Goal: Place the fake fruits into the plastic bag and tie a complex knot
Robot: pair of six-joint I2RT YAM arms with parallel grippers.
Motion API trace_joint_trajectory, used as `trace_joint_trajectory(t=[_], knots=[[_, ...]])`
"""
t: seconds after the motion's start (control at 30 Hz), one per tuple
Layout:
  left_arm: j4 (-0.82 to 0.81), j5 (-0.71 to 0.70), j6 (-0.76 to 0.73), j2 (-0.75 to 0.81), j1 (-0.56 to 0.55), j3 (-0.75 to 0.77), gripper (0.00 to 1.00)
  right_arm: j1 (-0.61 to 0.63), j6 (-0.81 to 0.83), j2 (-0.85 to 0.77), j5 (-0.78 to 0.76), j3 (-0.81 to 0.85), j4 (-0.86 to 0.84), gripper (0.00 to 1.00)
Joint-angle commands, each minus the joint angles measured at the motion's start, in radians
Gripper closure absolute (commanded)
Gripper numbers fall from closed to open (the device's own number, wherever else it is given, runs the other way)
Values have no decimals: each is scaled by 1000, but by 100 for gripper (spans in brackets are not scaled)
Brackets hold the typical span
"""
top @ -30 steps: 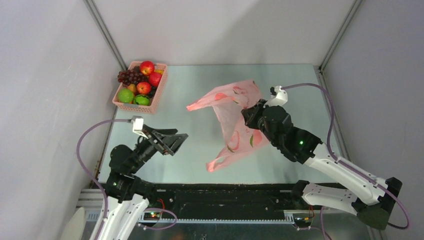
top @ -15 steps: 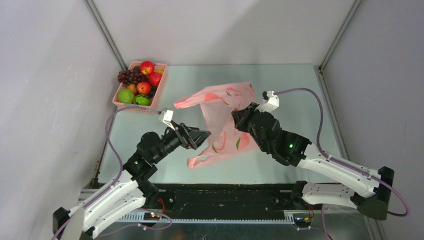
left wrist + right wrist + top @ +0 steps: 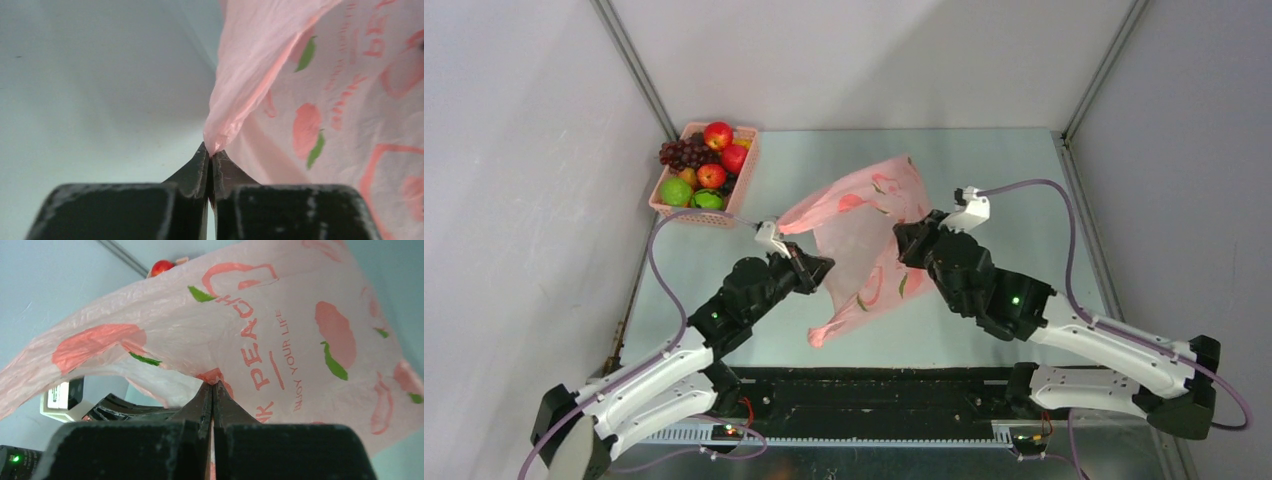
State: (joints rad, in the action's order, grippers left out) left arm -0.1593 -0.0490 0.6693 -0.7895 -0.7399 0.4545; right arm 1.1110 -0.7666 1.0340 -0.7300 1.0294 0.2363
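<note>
The plastic bag hangs above the middle of the counter, stretched between the two arms, its pink film with peach prints sagging to a point toward 6 o'clock. The left claw sits at the bag's 8 o'clock edge; in the left wrist view its fingers are clenched together on a gathered fold of the pink film, which rises from the fingertips toward 1 o'clock. The right claw sits at the bag's 3 o'clock edge, and in the right wrist view its fingers are likewise pressed tight, grasping the film right at their tips, with the printed sheet spreading wide above and behind them. The fake fruits lie heaped in a pink lattice basket at the counter's 10 o'clock corner, well apart from the bag: red apples on top, a dark grape bunch along the 9 o'clock side, green apples toward 6 o'clock. No fruit can be seen inside the bag.
</note>
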Motion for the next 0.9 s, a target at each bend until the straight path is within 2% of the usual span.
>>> trace_joint_trajectory(t=[0.0,0.17,0.27,0.3,0.37,0.4,0.43,0.5,0.57,0.7,0.87], knots=[[117,-128,-64,54,5,29,97,2,82,-103,-147,33,61,100],[179,-124,-80,77,27,-9,97,-3,98,-168,-212,34,169,100],[175,-36,-115,80,28,-3,88,-4,94,-182,-217,33,226,100],[191,-17,-127,84,28,19,84,-4,92,-182,-215,33,243,100],[244,23,-168,100,28,69,61,-5,88,-176,-207,33,263,100],[264,37,-200,109,27,88,55,-5,88,-175,-203,33,268,100],[304,53,-221,133,28,127,41,-6,83,-168,-201,34,276,100],[359,85,-259,176,27,181,26,-7,81,-156,-197,33,283,100],[407,106,-284,220,26,233,17,-9,79,-137,-202,34,291,100],[484,203,-361,277,22,330,6,-20,61,-104,-199,33,313,100],[639,359,-542,241,14,433,3,-34,57,-84,-170,34,307,100]])
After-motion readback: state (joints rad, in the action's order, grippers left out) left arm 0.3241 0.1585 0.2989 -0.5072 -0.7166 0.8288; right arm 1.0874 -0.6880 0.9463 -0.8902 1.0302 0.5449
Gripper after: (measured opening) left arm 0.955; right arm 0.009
